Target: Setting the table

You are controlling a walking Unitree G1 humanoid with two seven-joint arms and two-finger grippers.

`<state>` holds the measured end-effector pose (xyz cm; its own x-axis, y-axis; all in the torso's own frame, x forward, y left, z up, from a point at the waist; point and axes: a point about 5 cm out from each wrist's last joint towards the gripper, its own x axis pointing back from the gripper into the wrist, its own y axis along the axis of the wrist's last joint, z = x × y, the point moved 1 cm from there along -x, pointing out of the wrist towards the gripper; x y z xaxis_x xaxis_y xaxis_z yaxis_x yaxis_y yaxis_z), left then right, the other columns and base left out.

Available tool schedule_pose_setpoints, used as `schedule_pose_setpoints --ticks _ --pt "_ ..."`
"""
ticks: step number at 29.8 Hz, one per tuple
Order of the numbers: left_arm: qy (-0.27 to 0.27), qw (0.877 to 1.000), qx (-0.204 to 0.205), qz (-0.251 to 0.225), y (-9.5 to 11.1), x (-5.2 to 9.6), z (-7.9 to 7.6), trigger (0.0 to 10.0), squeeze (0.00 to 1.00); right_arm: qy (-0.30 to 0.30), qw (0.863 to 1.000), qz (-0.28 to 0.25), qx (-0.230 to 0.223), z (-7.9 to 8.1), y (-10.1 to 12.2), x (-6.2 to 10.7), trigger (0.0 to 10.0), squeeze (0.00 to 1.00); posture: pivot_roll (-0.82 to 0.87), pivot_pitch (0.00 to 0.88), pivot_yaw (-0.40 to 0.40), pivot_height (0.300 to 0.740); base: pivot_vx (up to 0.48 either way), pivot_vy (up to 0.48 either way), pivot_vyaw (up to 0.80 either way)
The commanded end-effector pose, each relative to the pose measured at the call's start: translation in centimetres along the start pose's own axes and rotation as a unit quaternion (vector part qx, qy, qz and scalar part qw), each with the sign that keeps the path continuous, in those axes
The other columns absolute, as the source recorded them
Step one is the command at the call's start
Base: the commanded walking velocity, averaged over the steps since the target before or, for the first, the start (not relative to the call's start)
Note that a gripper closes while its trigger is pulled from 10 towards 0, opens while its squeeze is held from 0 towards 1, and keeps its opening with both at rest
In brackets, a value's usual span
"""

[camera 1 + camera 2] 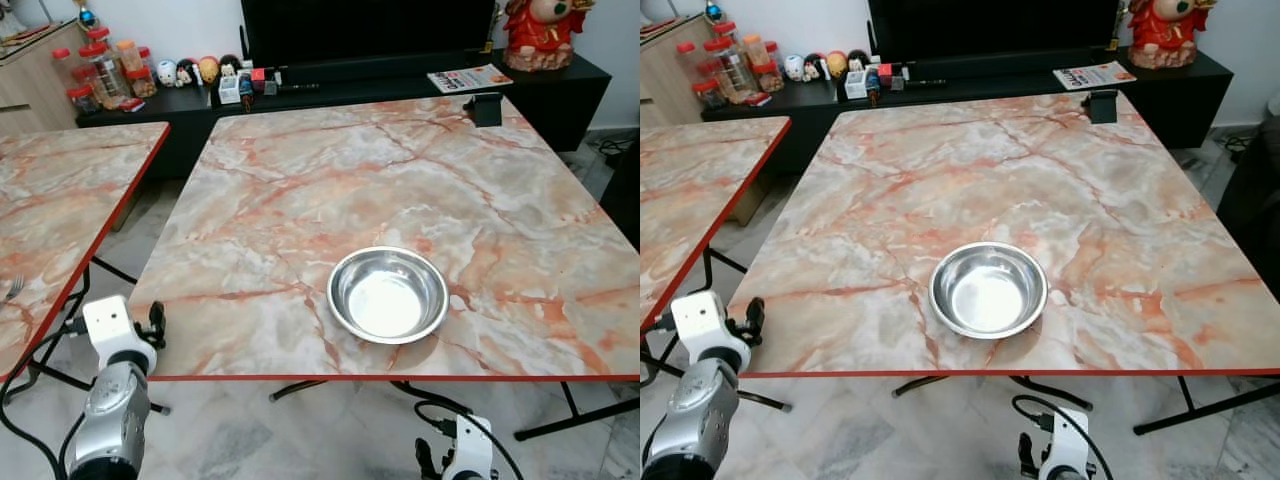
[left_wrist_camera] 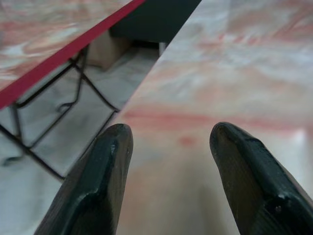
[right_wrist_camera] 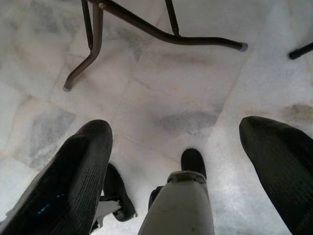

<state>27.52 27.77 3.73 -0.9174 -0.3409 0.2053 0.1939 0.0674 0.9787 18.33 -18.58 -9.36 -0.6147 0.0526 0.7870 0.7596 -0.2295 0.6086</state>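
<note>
A shiny steel bowl [image 1: 388, 294] sits empty near the front edge of the marble-patterned table [image 1: 380, 190], which has a red rim. My left arm [image 1: 112, 390] is raised at the table's front left corner. In the left wrist view, the left gripper [image 2: 168, 161] is open over the tabletop with nothing between its fingers. My right arm [image 1: 462, 458] hangs low below the table's front edge. The right gripper [image 3: 176, 161] is open, pointing down at the floor. A fork [image 1: 13, 289] lies on the second table at the far left.
A second marble table [image 1: 60, 200] stands to the left, with a narrow gap of tiled floor between the two. A black TV cabinet [image 1: 330, 90] with jars, figurines and a magazine runs behind. A small black object [image 1: 485, 108] sits at the table's far right. Metal table legs [image 3: 146, 29] cross the floor.
</note>
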Motion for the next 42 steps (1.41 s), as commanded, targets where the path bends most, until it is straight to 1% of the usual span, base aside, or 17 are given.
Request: schedule_pose_setpoints --ticks 1,7,11,14,15,18,20,24,28,31,34,36,37,38,39,40,42 --pt "0.026 0.999 -0.020 0.019 -1.5 0.6 1.6 10.0 0.00 0.004 1.000 0.004 0.005 0.3 -0.2 0.0 10.0 0.00 -0.15 0.000 0.096 0.740 0.000 0.000 0.00" --pt "0.104 0.990 -0.053 0.085 -5.8 3.4 5.4 10.0 0.00 0.001 1.000 0.004 -0.002 0.3 -0.3 0.0 10.0 0.00 -0.16 0.000 0.112 0.740 0.000 0.000 0.00" --pt "0.112 0.984 -0.063 0.122 -7.7 4.7 6.1 10.0 0.00 -0.001 1.000 0.006 -0.004 0.3 -0.5 0.1 10.0 0.00 -0.16 0.000 0.112 0.740 0.000 0.000 0.00" --pt "0.114 0.984 -0.059 0.121 -8.0 4.9 6.0 10.0 0.00 -0.001 1.000 0.006 -0.004 0.2 -0.5 0.1 10.0 0.00 -0.17 0.000 0.114 0.740 0.000 0.000 0.00" --pt "0.121 0.988 -0.002 0.095 -7.6 4.8 5.8 10.0 0.00 -0.002 1.000 0.005 -0.006 0.1 -0.5 0.1 10.0 0.00 -0.17 0.000 0.110 0.740 0.000 0.000 0.00" --pt "0.108 0.988 0.101 0.039 -5.6 3.2 4.8 10.0 0.00 -0.002 1.000 0.004 -0.005 0.1 -0.4 0.1 10.0 0.00 -0.16 0.000 0.100 0.740 0.000 0.000 0.00" --pt "0.098 0.987 0.125 0.016 -4.7 2.6 4.4 10.0 0.00 -0.003 1.000 0.004 -0.004 0.0 -0.4 0.1 10.0 0.00 -0.16 0.000 0.100 0.740 0.000 0.000 0.00" --pt "0.058 0.982 0.167 -0.067 -0.4 0.4 2.3 10.0 0.00 -0.002 1.000 0.003 -0.001 -0.1 -0.3 0.1 10.0 0.00 -0.14 0.000 0.087 0.740 0.000 0.000 0.00" --pt "0.035 0.978 0.169 -0.121 2.5 -0.7 1.1 10.0 0.00 -0.001 1.000 0.001 0.001 0.0 0.0 0.0 10.0 0.00 -0.15 0.000 0.087 0.740 0.000 0.000 0.00" --pt "0.036 0.968 0.188 -0.162 4.4 -0.9 1.5 10.0 0.00 -0.001 1.000 -0.001 -0.001 0.0 0.0 0.0 10.0 0.00 -0.15 0.000 0.087 0.740 0.000 0.000 0.00" --pt "0.042 0.966 0.178 -0.181 5.6 -1.0 2.1 10.0 0.00 -0.002 1.000 0.001 -0.001 -0.1 -0.1 0.0 10.0 0.00 -0.14 0.000 0.081 0.740 0.000 0.000 0.00" --pt "0.064 0.971 0.142 -0.183 6.2 -1.0 3.4 10.0 0.00 -0.004 1.000 0.004 0.000 -0.3 -0.3 0.1 10.0 0.00 -0.14 0.000 0.081 0.740 0.000 0.000 0.00" --pt "0.064 0.971 0.142 -0.183 6.2 -1.0 3.4 10.0 0.00 -0.004 1.000 0.004 0.000 -0.3 -0.3 0.1 10.0 0.00 -0.14 0.000 0.081 0.740 0.000 0.000 0.00" --pt "0.080 0.975 0.106 -0.176 6.0 -0.9 4.3 10.0 0.00 -0.004 1.000 0.004 0.001 -0.2 -0.3 0.1 10.0 0.00 -0.12 0.000 0.078 0.740 0.000 0.000 0.00" --pt "0.080 0.975 0.106 -0.176 6.0 -0.9 4.3 10.0 0.00 -0.004 1.000 0.004 0.001 -0.2 -0.3 0.1 10.0 0.00 -0.12 0.000 0.078 0.740 0.000 0.000 0.00" --pt "0.094 0.978 0.084 -0.167 5.5 -0.6 5.2 10.0 0.00 -0.003 1.000 0.004 0.002 -0.2 -0.3 0.1 10.0 0.00 -0.12 0.000 0.079 0.740 0.000 0.000 0.00" --pt "0.123 0.978 0.072 -0.155 4.8 -0.1 6.6 10.0 0.00 -0.003 1.000 0.003 0.000 -0.2 -0.2 0.1 10.0 0.00 -0.12 0.000 0.079 0.740 0.000 0.000 0.00"
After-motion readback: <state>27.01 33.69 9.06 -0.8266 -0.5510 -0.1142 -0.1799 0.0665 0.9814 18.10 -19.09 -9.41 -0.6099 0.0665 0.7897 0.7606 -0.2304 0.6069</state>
